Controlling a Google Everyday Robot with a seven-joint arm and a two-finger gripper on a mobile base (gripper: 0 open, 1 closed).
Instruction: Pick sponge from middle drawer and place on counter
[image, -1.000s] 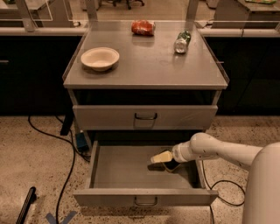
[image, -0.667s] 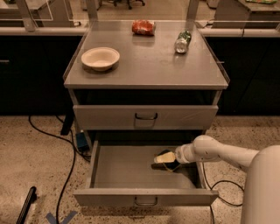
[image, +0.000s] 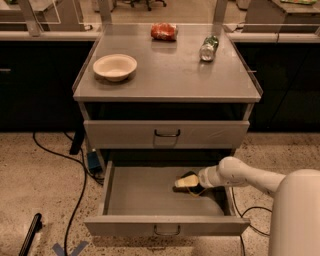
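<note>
The middle drawer (image: 140, 197) is pulled open below a closed drawer (image: 167, 134). The sponge (image: 183, 181), yellow foam under a dark top, sits at the right of the drawer's grey floor. My gripper (image: 192, 183) reaches in from the right on a white arm and is open at the sponge, low over the floor. The counter (image: 170, 70) is the grey top of the cabinet, well above the gripper.
On the counter stand a white bowl (image: 115, 66) at the left, a crushed red can (image: 164, 31) at the back and a green-and-silver can (image: 209, 48) at the back right. Black cables (image: 75, 165) run over the speckled floor at the left.
The gripper shifted slightly right and then back left inside the drawer. The arm sank a little. Nothing on the counter moved.
</note>
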